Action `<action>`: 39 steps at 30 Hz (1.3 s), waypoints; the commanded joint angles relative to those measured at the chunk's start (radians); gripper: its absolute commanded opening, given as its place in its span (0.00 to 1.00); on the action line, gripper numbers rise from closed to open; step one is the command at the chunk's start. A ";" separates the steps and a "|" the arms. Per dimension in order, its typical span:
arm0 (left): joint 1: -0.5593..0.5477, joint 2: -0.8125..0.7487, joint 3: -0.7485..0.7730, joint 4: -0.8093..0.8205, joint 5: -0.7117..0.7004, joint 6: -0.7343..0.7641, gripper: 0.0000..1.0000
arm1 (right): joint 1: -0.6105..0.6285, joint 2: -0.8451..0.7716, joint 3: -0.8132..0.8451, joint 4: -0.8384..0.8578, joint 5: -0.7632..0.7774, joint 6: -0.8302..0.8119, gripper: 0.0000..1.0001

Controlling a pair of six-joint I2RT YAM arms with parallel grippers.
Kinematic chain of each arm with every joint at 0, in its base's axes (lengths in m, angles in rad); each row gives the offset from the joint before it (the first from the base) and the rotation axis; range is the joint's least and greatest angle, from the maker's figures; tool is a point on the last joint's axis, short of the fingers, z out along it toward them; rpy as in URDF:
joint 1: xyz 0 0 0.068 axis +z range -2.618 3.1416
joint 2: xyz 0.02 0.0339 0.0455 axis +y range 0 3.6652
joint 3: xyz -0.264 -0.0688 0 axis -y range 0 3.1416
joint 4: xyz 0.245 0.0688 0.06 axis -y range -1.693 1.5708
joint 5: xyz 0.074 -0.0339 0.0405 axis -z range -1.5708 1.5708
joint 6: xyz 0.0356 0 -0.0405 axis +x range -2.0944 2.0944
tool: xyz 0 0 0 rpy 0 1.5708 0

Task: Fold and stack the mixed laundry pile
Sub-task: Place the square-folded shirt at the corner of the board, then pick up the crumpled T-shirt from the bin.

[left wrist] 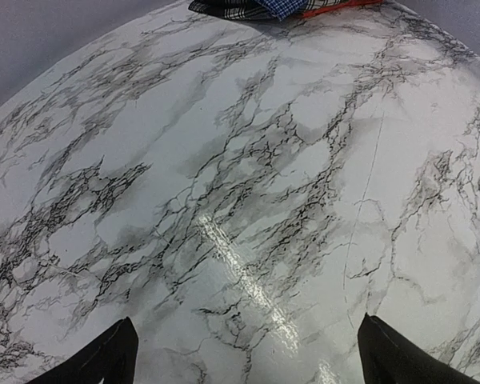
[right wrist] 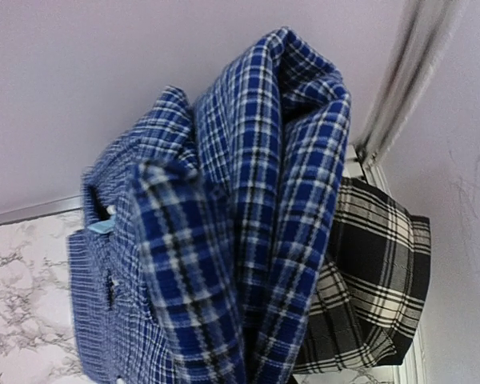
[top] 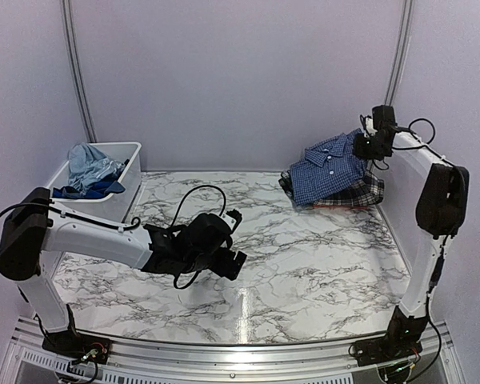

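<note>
From above, the right end effector (top: pixel 374 142) is clamped on the shirt's (top: pixel 330 170) far edge, and the shirt slopes down onto the plaid piece (top: pixel 360 194) in the desk's (top: pixel 304 264) far right corner; the left end effector (top: pixel 234 244) hovers mid-desk, well apart. Its wrist view shows fingers (left wrist: pixel 104 360) spread, the plaid piece far ahead. The right wrist view shows the shirt bunched close, the plaid piece just behind.

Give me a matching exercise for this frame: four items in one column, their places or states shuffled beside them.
1 checked shirt
2 plaid garment
3 bin
4 left end effector

A open over bare marble
B far left, crumpled clothes inside
C under the shirt
D on top, gripped by right end effector

Pairs: 1-D, 2-C, 3-B, 4-A
</note>
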 commanded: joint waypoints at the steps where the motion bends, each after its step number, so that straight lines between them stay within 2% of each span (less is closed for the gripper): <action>1: 0.016 -0.011 0.002 -0.059 -0.017 -0.010 0.99 | -0.102 -0.017 -0.102 0.206 -0.093 0.053 0.00; 7: 0.024 -0.018 -0.003 -0.092 -0.020 -0.022 0.99 | -0.191 0.053 -0.145 0.324 -0.233 0.082 0.00; 12: 0.036 -0.021 0.003 -0.120 -0.019 -0.028 0.99 | -0.215 0.113 -0.145 0.406 -0.277 0.107 0.00; 13: 0.040 -0.025 0.005 -0.125 -0.017 -0.031 0.99 | -0.215 0.132 -0.128 0.399 -0.276 0.104 0.06; 16: 0.054 -0.042 0.016 -0.139 -0.015 -0.041 0.99 | -0.216 0.184 -0.052 0.336 -0.234 0.083 0.46; 21: 0.090 -0.077 0.028 -0.157 -0.004 -0.081 0.99 | -0.217 0.173 0.033 0.253 -0.059 0.039 0.68; 25: 0.122 -0.100 0.025 -0.166 0.010 -0.111 0.99 | -0.217 0.152 0.097 0.183 0.088 -0.021 0.70; 27: 0.135 -0.106 0.025 -0.172 0.015 -0.120 0.99 | -0.217 0.136 0.126 0.153 0.111 -0.050 0.71; 29: 0.143 -0.112 0.026 -0.174 0.025 -0.129 0.99 | -0.217 0.088 0.078 0.177 0.046 -0.073 0.70; 31: 0.157 -0.114 0.036 -0.182 0.053 -0.150 0.99 | -0.217 0.052 0.030 0.202 -0.087 -0.065 0.67; 34: 0.199 -0.125 0.061 -0.207 0.105 -0.204 0.99 | -0.208 0.045 -0.002 0.170 -0.255 -0.047 0.59; 36: 0.228 -0.140 0.075 -0.215 0.143 -0.228 0.99 | -0.196 0.041 -0.058 0.168 -0.324 -0.030 0.55; 39: 0.263 -0.164 0.089 -0.217 0.183 -0.246 0.99 | -0.195 0.016 -0.205 0.254 -0.371 0.015 0.51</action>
